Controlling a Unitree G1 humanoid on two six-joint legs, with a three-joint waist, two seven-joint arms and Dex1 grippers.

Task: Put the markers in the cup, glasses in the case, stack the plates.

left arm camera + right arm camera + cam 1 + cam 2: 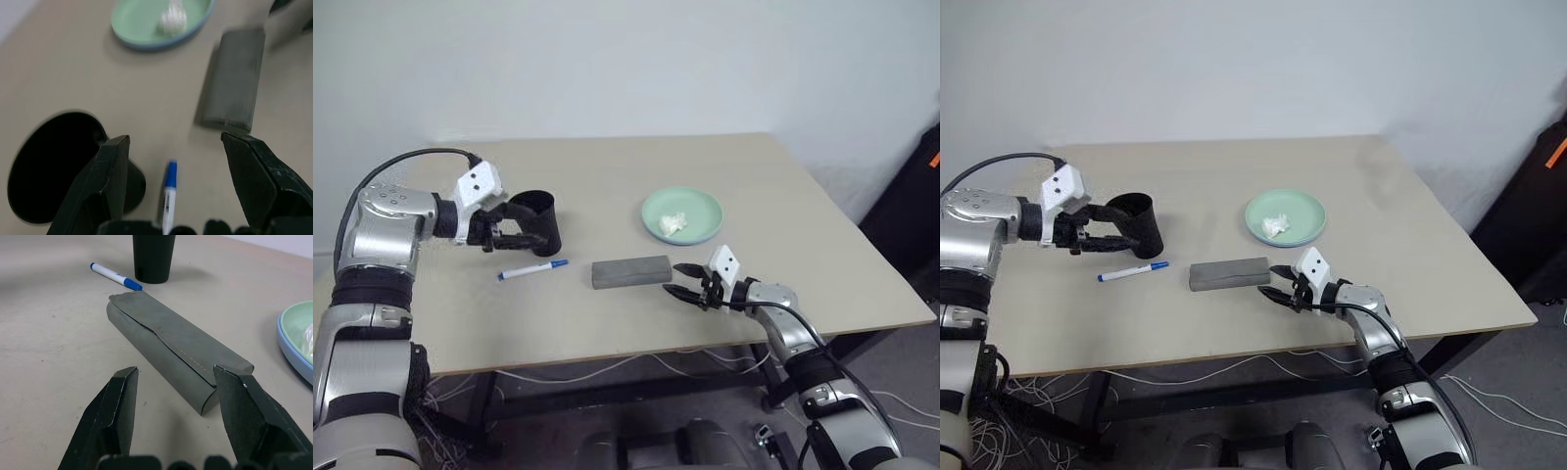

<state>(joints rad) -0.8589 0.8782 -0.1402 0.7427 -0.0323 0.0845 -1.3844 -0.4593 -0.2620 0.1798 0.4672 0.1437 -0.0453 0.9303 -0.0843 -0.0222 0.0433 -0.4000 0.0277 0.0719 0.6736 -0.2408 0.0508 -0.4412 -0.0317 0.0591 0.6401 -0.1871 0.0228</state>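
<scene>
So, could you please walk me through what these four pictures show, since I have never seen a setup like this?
This is a humanoid robot with two arms, each ending in a gripper of two black fingers. Two pictures come from cameras on its head, looking down over a beige table; the other two come from cameras on each wrist, looking along the fingers. On the table stand a black cup, a blue-capped marker, a closed grey case, and a mint green plate stacked on a light blue one, with a white paper wad on top. The left gripper hovers open by the cup; the right gripper is open beside the case. Neither holds anything.
</scene>
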